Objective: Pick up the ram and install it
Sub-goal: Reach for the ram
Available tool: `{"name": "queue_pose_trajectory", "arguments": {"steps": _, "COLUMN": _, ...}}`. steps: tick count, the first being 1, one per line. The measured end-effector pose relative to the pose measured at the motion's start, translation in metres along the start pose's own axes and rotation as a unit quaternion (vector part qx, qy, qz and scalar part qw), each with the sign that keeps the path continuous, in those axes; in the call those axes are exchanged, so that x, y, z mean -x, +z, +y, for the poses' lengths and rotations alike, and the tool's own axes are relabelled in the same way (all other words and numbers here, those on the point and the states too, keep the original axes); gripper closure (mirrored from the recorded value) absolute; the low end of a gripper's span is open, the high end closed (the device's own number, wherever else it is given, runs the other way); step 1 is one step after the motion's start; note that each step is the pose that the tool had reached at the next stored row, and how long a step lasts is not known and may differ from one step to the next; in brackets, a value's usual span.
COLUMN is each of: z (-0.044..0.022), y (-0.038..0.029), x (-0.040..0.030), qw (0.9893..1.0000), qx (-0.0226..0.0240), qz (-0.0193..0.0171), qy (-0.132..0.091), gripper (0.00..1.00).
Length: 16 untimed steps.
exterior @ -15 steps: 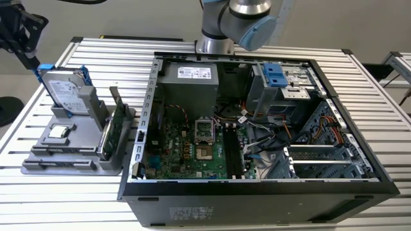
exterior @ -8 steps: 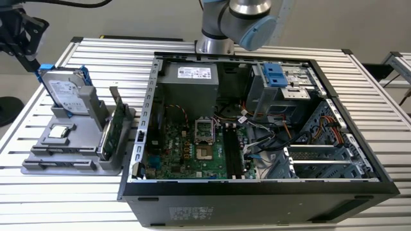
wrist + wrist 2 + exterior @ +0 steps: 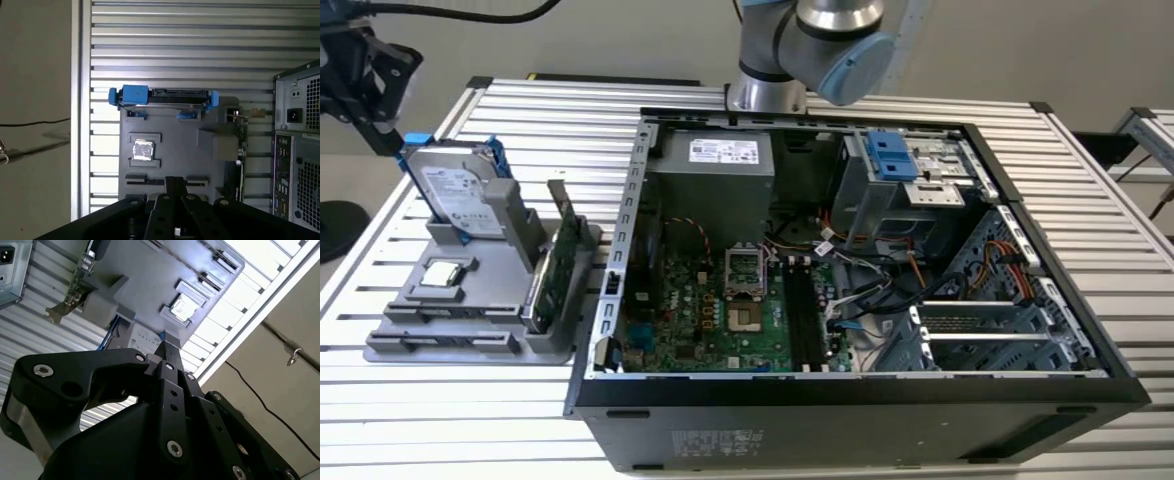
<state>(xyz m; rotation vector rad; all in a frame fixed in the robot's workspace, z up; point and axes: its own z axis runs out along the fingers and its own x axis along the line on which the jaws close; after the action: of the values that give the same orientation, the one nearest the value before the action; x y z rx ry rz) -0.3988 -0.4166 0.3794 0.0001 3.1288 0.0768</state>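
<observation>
My gripper [image 3: 380, 135] hangs at the exterior view's far left, above and beyond the grey parts holder [image 3: 400, 350]. In both wrist views its black fingertips [image 3: 167, 349] [image 3: 173, 182] meet with nothing between them. A thin dark strip [image 3: 447, 341] lies in the holder's front slot; it may be the ram, but I cannot tell. In the first wrist view the fingers cover the middle of that slot [image 3: 136, 179]. The long black memory slots [image 3: 806, 320] lie on the motherboard inside the open computer case [image 3: 854, 395].
On the holder stand a silver hard drive with blue rails [image 3: 454, 190], a green expansion card [image 3: 554, 265] and a small square chip [image 3: 443, 272]. Cables [image 3: 881, 270] and drive cages [image 3: 907, 170] crowd the case's right side. The arm's base [image 3: 787, 60] rises behind the case.
</observation>
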Motion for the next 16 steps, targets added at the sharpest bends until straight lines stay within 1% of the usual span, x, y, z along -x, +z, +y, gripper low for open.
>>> {"name": "queue_pose_trajectory", "arguments": {"steps": 16, "z": -0.0162, "y": 0.0002, "x": 0.0000, "qw": 0.9999, "qx": 0.0001, "qz": 0.0008, "qy": -0.015, "gripper": 1.00}}
